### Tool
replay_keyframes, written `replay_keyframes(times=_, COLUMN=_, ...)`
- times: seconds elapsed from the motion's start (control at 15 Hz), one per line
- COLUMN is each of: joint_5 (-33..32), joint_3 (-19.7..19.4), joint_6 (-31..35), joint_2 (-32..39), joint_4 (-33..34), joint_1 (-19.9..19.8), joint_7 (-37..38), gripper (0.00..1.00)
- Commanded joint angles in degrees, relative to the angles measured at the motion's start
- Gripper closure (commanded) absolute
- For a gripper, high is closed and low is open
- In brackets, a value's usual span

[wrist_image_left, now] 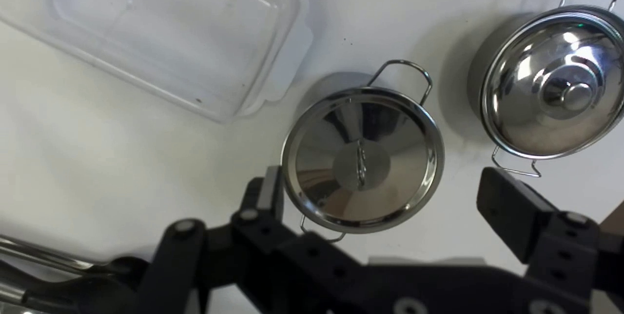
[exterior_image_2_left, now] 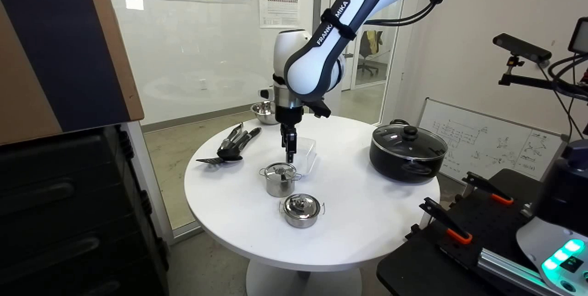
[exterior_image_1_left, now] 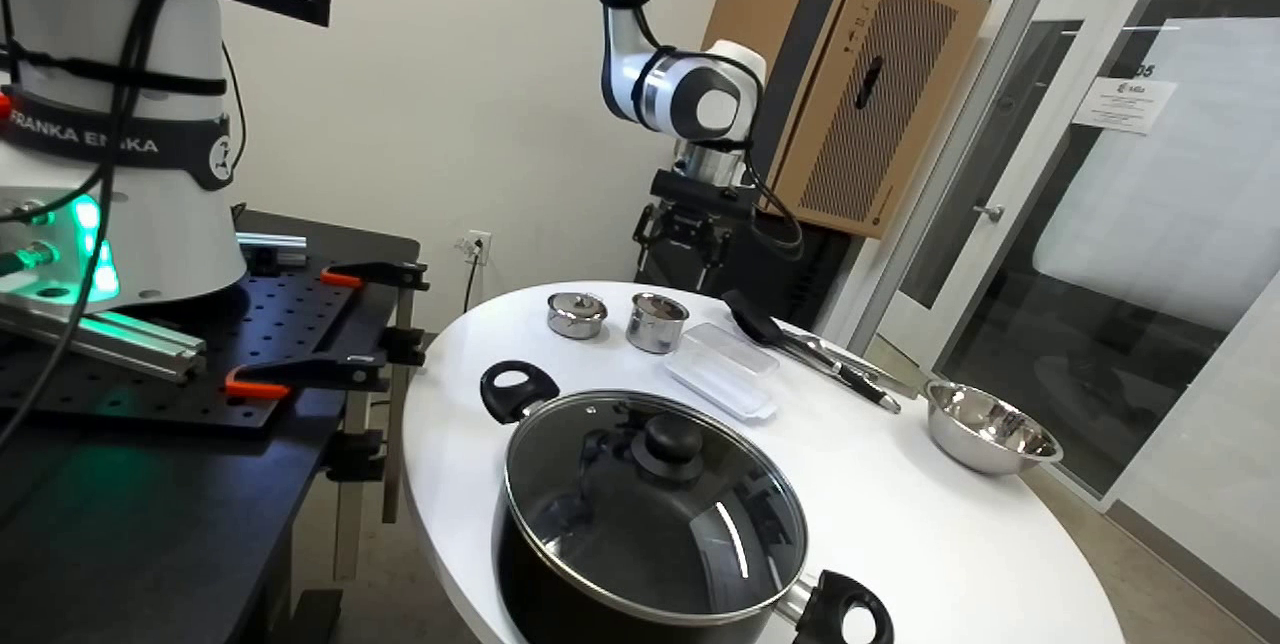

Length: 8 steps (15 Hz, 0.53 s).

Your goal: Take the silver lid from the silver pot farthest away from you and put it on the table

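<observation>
The taller silver pot (exterior_image_2_left: 280, 189) stands on the round white table (exterior_image_2_left: 353, 227). The silver lid (wrist_image_left: 395, 182) sits on it, flat and shiny with a thin upright loop handle. The lid also shows in both exterior views (exterior_image_1_left: 660, 306) (exterior_image_2_left: 275, 170). A shorter silver pot (exterior_image_2_left: 301, 221) with a domed, knobbed lid (wrist_image_left: 526, 124) stands beside it, nearer the robot base. My gripper (wrist_image_left: 380, 180) is open and empty, pointing down above the taller pot. In the wrist view the lid lies between the fingers, closer to the left one. The gripper also shows in both exterior views (exterior_image_1_left: 672, 269) (exterior_image_2_left: 289, 154).
A clear plastic container (wrist_image_left: 195, 36) lies beside the taller pot. Black and metal utensils (exterior_image_2_left: 236, 144) and a steel bowl (exterior_image_1_left: 985, 439) lie farther along the table. A big black pot with a glass lid (exterior_image_2_left: 409, 158) stands on the other side. Cardboard boxes (exterior_image_1_left: 860, 94) stand behind.
</observation>
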Motion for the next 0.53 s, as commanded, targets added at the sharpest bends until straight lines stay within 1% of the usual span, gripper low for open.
replay_keyframes(times=0.0, joint_5=-2.34, joint_3=-0.96, joint_6=0.38, joint_2=1.59, joint_4=1.45, joint_1=0.82, joint_7=2.95, gripper=0.0)
replay_keyframes(times=0.47, joint_5=-4.02, joint_3=-1.21, joint_6=-0.47, joint_2=4.4, joint_4=3.8, joint_1=1.84, joint_7=5.43, gripper=0.0)
